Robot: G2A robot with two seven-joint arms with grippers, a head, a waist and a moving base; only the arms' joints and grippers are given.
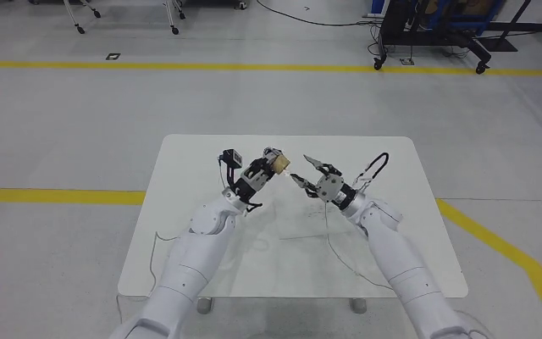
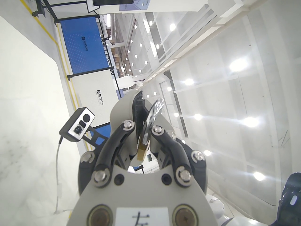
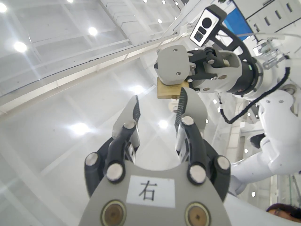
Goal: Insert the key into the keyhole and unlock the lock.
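My left gripper point(image 1: 269, 163) is held above the white table point(image 1: 186, 254) and is shut on a brass padlock point(image 1: 279, 161). In the left wrist view the lock's brass body point(image 2: 141, 152) and silver shackle point(image 2: 155, 110) sit clamped between the fingers. My right gripper point(image 1: 306, 171) stands open just to the right of the lock, with nothing between its fingers. In the right wrist view the padlock point(image 3: 167, 90) hangs under the left gripper's finger point(image 3: 172, 64), close beyond my right fingertips point(image 3: 181, 99). A small shiny piece point(image 3: 175, 99) juts from the lock; I cannot tell if it is the key.
A thin cable point(image 1: 329, 241) trails over the table under the right arm. The table's edges lie well outside both grippers, with bare white surface all around them.
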